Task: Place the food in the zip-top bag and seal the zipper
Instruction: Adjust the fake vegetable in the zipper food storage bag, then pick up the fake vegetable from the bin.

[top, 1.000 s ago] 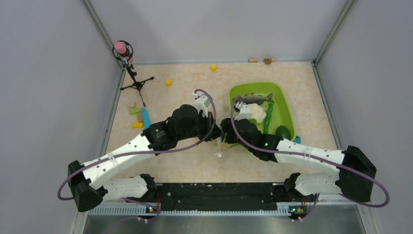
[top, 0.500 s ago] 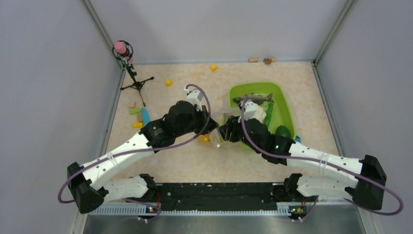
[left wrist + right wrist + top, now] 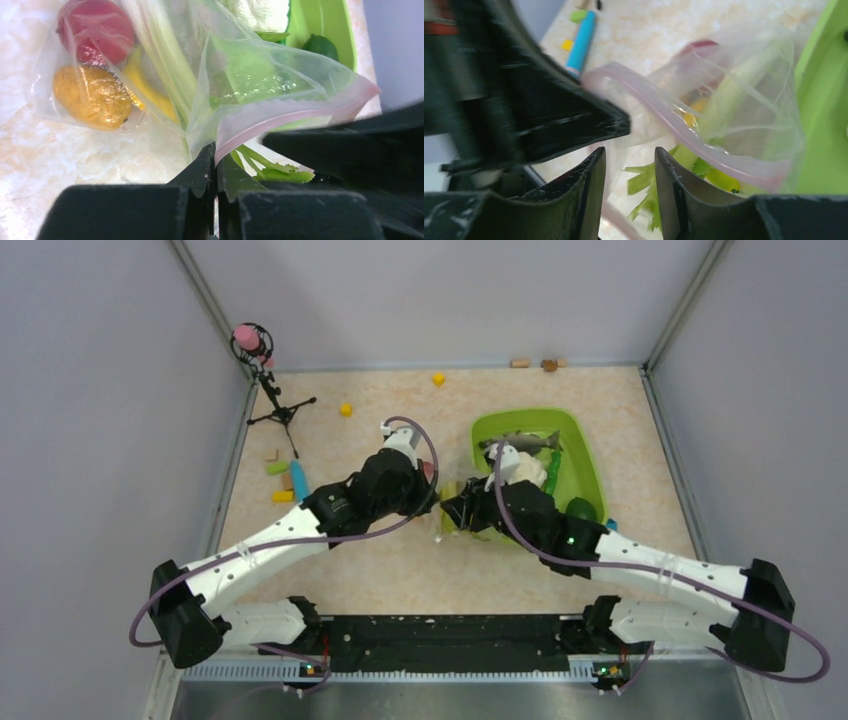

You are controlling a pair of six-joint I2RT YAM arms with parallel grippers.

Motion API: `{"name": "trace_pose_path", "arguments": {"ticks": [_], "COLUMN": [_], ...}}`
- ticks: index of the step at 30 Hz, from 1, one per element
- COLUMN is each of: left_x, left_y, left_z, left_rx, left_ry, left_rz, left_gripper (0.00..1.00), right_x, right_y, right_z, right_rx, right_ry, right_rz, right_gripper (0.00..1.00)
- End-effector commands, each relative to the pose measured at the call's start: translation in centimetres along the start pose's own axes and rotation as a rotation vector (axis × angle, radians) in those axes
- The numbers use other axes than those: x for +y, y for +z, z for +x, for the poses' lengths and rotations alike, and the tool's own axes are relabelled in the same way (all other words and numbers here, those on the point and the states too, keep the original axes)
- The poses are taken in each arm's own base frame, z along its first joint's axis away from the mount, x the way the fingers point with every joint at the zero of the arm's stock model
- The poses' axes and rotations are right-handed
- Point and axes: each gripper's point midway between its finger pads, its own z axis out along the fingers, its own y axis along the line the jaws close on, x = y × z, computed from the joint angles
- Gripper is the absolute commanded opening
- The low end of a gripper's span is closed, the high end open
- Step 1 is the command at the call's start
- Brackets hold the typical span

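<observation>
Top view, arms: both reach to the middle of the table [image 3: 400, 575]. The left gripper [image 3: 430, 502] and right gripper [image 3: 458, 516] are almost tip to tip, just beside the left rim of the green tray [image 3: 592, 468].
Top view, bag: the clear bag [image 3: 444, 524] is bunched between the two grippers, and little of it shows.
Top view, tray: it holds a grey fish [image 3: 520, 442], a white cauliflower [image 3: 527, 471], a long green piece [image 3: 552, 480] and a dark green piece [image 3: 581, 508].
Top view, elsewhere: small blocks [image 3: 280, 468] lie at the left, and a microphone stand [image 3: 268, 380] is in the far left corner.
Left wrist, pincer: the fingers are pressed together, pinching the bag's corner where the pink strip [image 3: 290, 118] ends.
Left wrist, contents: a tomato [image 3: 96, 25], an orange piece [image 3: 92, 97], a yellow piece [image 3: 147, 92] and pale stalks [image 3: 167, 60] are inside the film. Green leaves [image 3: 277, 172] lie below the strip.
Left wrist, behind: the cauliflower and the dark green piece are in the tray.
Right wrist, pincer: the fingers stand a narrow gap apart, and the leaves show through it. I cannot tell whether they touch the bag.
Right wrist, strip: it slants across just beyond the fingertips, from the left gripper's black body toward the tray.
Right wrist, far off: a blue stick [image 3: 581, 42].
</observation>
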Motion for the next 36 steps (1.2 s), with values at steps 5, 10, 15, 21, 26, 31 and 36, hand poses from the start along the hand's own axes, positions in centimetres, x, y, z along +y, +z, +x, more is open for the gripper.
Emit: {"name": "trace_pose_path", "arguments": {"ticks": [5, 10, 15, 21, 26, 31, 36], "left_x": [5.0, 10.4, 14.6, 16.4, 14.8, 12.2, 3.3], "left_y": [-1.1, -2.8, -5.8, -8.4, -7.7, -6.5, -2.1], "left_z": [-4.3, -7.1, -9.2, -10.4, -10.3, -9.1, -3.6], "left_rx": [-0.145, -0.207, -0.272, -0.272, -0.198, -0.134, 0.109], "left_ry": [-0.006, -0.081, -0.106, -0.097, -0.08, -0.051, 0.142], "left_rz": [-0.231, -0.371, -0.549, -0.73, -0.657, -0.51, -0.119], "left_gripper": [0.0, 0.0, 0.0, 0.0, 0.0, 0.0, 0.0], "right_x": [5.6, 0.8, -5.9, -17.5, -23.0, -24.5, -25.6], "right_y": [-7.4, -6.7, -4.1, -3.0, -3.0, -1.9, -0.5], "right_z": [-6.8, -7.3, -7.0, -6.7, -6.6, -4.8, -4.0], "right_rx": [-0.224, -0.247, -0.157, -0.098, -0.073, -0.026, -0.021], "right_ry": [-0.058, 0.027, 0.155, 0.265, 0.262, 0.271, 0.238], "right_rz": [-0.351, -0.116, 0.06, 0.409, 0.576, 0.593, 0.595], "right_gripper": [0.63, 0.96, 0.99, 0.99, 0.98, 0.94, 0.94]}}
